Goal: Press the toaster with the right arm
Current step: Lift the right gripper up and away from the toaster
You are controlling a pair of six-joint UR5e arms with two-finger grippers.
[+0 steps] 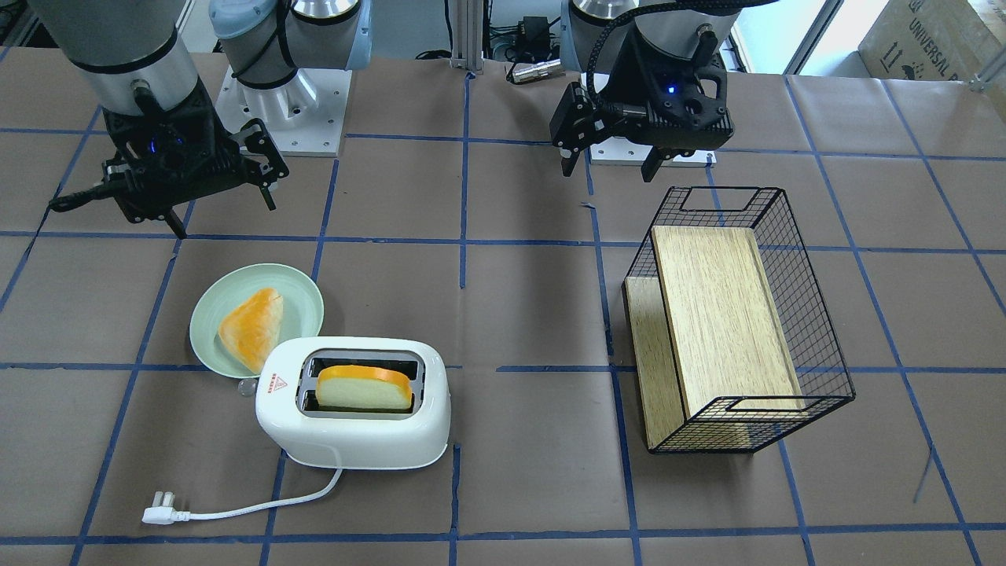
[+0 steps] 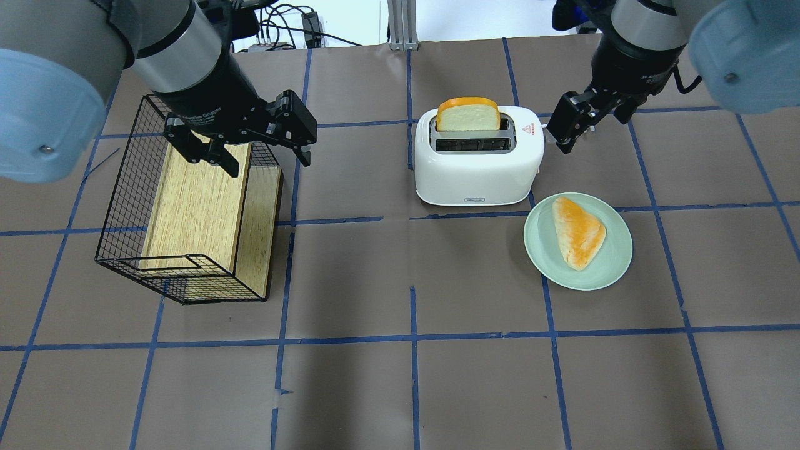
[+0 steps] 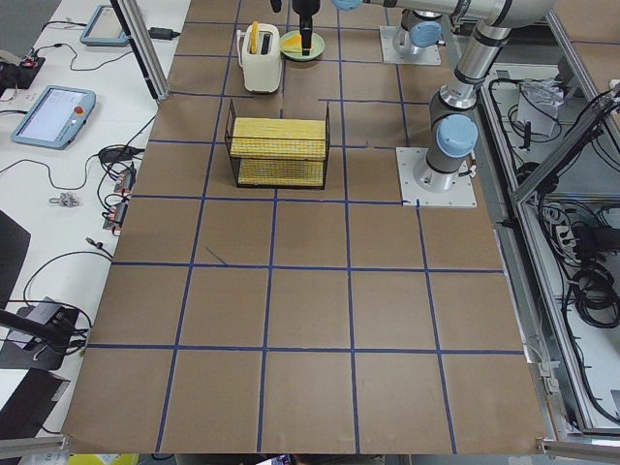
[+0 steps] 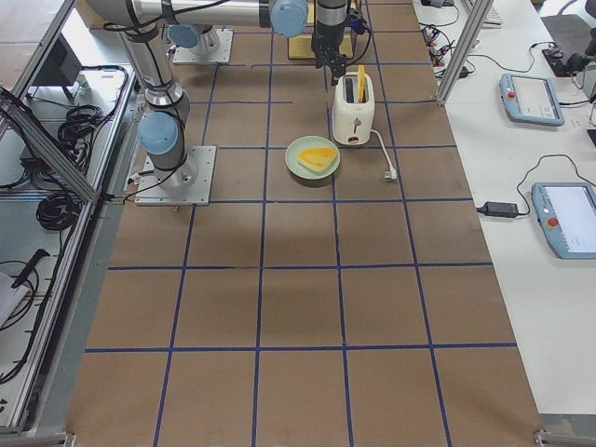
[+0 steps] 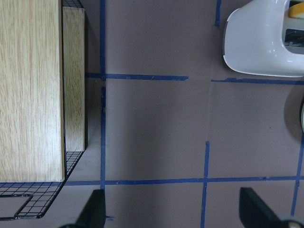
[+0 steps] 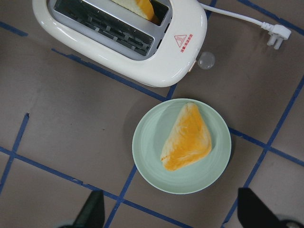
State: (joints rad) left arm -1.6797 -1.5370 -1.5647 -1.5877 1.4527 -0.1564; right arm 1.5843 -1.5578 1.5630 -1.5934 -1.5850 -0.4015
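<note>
Two-arm cell at a brown table (image 1: 519, 314) marked with a blue tape grid. The white two-slot toaster (image 1: 354, 432) stands on the robot's right half of the table, its red-triangle sticker (image 1: 273, 385) at the end nearest the pale green plate (image 1: 206, 334), which lies just beside it. A slice of bread (image 1: 363, 387) stands upright in the slot farther from the robot, rising well above the top (the nearer slot shows only its bare grid). A triangular piece of bread (image 1: 251, 324) lies on the plate, and the cord runs out to a plug (image 1: 157, 516) lying on the table. The right gripper (image 1: 227, 219) hangs in the air above the plate side of the toaster, jaws spread wide and holding nothing. The left gripper (image 1: 607, 174) hangs beside a black wire basket (image 1: 821, 334) containing a wooden board (image 1: 723, 314), jaws likewise spread and empty.
</note>
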